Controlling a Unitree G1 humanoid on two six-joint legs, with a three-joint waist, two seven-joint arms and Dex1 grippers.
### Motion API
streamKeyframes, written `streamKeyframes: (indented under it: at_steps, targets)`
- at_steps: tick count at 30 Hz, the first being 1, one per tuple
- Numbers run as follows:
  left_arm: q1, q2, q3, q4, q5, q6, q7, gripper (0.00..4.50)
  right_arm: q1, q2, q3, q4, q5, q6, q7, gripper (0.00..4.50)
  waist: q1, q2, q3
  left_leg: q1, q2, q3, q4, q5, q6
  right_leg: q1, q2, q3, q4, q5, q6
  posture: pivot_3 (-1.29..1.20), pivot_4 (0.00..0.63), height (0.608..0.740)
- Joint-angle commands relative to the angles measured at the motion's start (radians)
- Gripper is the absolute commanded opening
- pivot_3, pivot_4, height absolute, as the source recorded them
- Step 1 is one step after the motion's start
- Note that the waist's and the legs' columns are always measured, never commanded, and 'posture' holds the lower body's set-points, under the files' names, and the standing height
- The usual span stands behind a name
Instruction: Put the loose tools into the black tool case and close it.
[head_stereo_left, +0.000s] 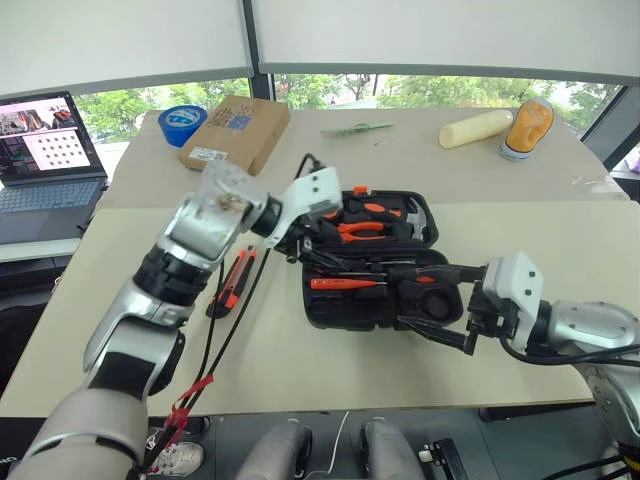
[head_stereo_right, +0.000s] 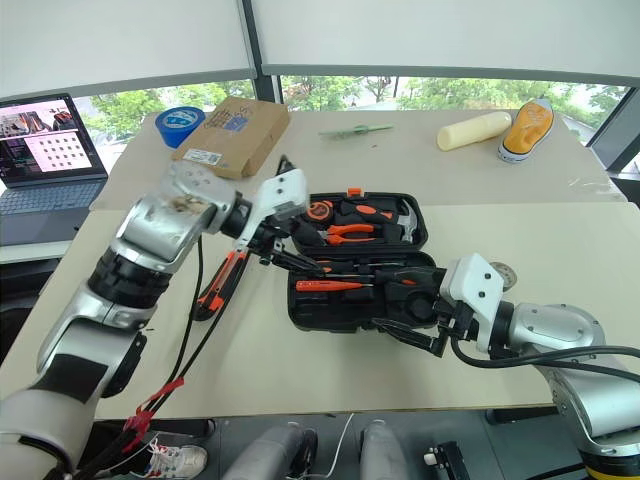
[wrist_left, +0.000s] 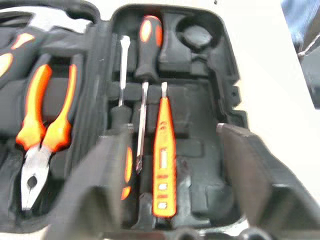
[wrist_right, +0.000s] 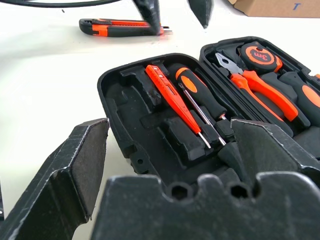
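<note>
Black tool case (head_stereo_left: 372, 285) is seen lying open at the table middle; the right gripper (head_stereo_left: 436, 305) is held at its near end, jaws wide and empty; the left gripper (head_stereo_right: 283, 251), half open and empty, is above it; the utility knife (head_stereo_left: 234, 279) could be forgotten outside; "3m" is read on the tape measure (wrist_right: 259, 55).

One black tool case (head_stereo_left: 372, 300) lies open on the table (head_stereo_left: 560, 300). Its near half holds two black-and-orange screwdrivers (wrist_left: 148, 42) and one slim orange tester screwdriver (wrist_left: 164, 155). Its far half holds one pair of orange-handled pliers (wrist_left: 42, 125), one tape measure (wrist_right: 257, 54) and one hammer (head_stereo_left: 412, 212). One black-and-orange utility knife (head_stereo_left: 235, 278) lies loose on the table. Farther back are one blue tape roll (head_stereo_left: 181, 123), one brown cardboard box (head_stereo_left: 236, 133), one laptop (head_stereo_left: 45, 160) and one orange bottle (head_stereo_left: 527, 128).
</note>
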Motion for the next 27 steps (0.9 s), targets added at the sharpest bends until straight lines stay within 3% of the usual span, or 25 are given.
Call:
streamKeyframes:
  at_steps: [1, 4, 5, 16, 22, 27]
  targets:
    - [0.088, -0.07, 0.129, 0.068, -0.061, -0.162, 0.124, 1.22, -0.016, -0.003, -0.017, -0.01, 0.006, -0.01, 0.002, 4.5, 0.004, 0.0, 0.0, -0.001, 0.0, 0.0, 0.0, 0.0, 0.0, 0.0, 0.0, 0.0, -0.001, 0.0, 0.0, 0.0, 0.15, 0.735]
    - [0.131, -0.091, 0.136, 0.101, -0.068, -0.23, 0.136, 0.09, -0.02, -0.006, -0.016, -0.009, 0.008, -0.004, 0.002, 4.5, 0.011, -0.001, 0.0, -0.002, 0.0, 0.0, 0.002, 0.0, 0.0, 0.0, 0.0, -0.001, -0.001, 0.0, 0.0, 0.0, 0.15, 0.735]
    - [0.143, -0.1, 0.138, 0.103, -0.079, -0.232, 0.138, 0.04, -0.019, -0.007, -0.016, -0.01, 0.008, -0.002, 0.003, 4.5, 0.012, -0.001, 0.0, -0.002, -0.001, 0.0, 0.002, 0.0, 0.0, 0.001, -0.001, -0.001, -0.001, 0.001, 0.0, 0.0, 0.15, 0.735]
    - [0.219, -0.094, -0.025, 0.107, 0.02, -0.366, 0.138, 0.04, -0.019, -0.009, -0.012, -0.009, 0.005, 0.007, -0.003, 4.5, 0.004, 0.0, 0.0, -0.001, -0.001, 0.0, 0.001, 0.0, 0.0, 0.001, -0.001, -0.001, -0.001, 0.001, 0.0, 0.0, 0.15, 0.735]
    - [0.219, -0.128, -0.058, 0.241, 0.074, -0.494, 0.174, 0.04, -0.025, -0.004, -0.01, -0.014, 0.009, 0.015, -0.011, 4.5, 0.005, 0.0, 0.0, -0.001, -0.001, 0.0, 0.001, 0.0, 0.0, 0.002, -0.001, -0.001, -0.001, 0.001, 0.0, 0.0, 0.15, 0.735]
    - [0.222, -0.129, -0.061, 0.248, 0.065, -0.493, 0.157, 0.04, -0.024, -0.005, -0.017, -0.017, 0.013, 0.021, -0.012, 4.5, 0.006, 0.0, 0.0, 0.0, -0.001, 0.0, 0.001, 0.0, 0.001, 0.002, -0.001, -0.001, -0.001, 0.001, 0.0, 0.0, 0.15, 0.735]
